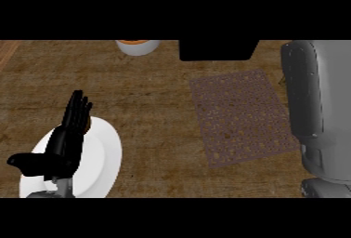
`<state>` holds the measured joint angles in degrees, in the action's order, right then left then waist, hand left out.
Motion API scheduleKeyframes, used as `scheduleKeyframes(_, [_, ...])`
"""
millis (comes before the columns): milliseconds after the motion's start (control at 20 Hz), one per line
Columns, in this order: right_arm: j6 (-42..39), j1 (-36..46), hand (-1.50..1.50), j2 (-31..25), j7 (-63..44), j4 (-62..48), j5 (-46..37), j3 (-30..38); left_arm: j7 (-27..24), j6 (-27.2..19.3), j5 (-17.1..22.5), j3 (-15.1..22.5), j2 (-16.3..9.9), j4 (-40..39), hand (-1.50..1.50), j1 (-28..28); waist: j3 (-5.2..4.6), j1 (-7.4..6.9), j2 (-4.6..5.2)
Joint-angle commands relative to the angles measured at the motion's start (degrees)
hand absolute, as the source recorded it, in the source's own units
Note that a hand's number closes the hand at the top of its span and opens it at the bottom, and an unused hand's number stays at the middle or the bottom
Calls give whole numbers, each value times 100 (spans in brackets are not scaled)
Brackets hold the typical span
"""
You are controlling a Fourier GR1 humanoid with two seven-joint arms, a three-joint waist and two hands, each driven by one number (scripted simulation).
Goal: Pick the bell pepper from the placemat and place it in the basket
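Head view: I cannot find the bell pepper anywhere in this picture. The placemat (241, 117), a brown woven rectangle lying slightly askew on the right half of the counter (158, 93), shows only its own patterned weave.

Along the mat's right side runs the right forearm (316, 107), a big grey shape coming up from the lower edge and reaching to the top of the scene. It covers the mat's right border near the lower corner. The right hand itself does not show, so I cannot say whether it is released, clenched or grasping anything.

Just above the mat's top edge, cut off by the top of the scene, sits a black block (219, 50). I cannot tell whether this is the basket. To its left, also cut by the top, stands a pale round cup (138, 47) with something orange inside.

Well apart from the mat, in the lower left, lies a white plate (103, 153). The left hand (65, 142) shows over the plate's left part, released, with straight fingers pointing up the picture and past the plate's upper rim, and the thumb sticking out to the left. It holds nothing. Whether it touches the plate I cannot tell.
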<state>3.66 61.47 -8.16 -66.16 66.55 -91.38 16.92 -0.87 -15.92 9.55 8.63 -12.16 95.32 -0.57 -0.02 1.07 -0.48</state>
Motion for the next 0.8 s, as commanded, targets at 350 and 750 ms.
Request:
scheduleKeyframes(350, [-997,-1605,150,261,-138,1686,64,232,71,107,-9,-136,37,-45,0,-130,0,-20,24])
scheduleKeyframes(750, [-730,-2329,150,74,349,2239,558,639,-278,429,18,-257,93,-231,0,47,1,-98,43])
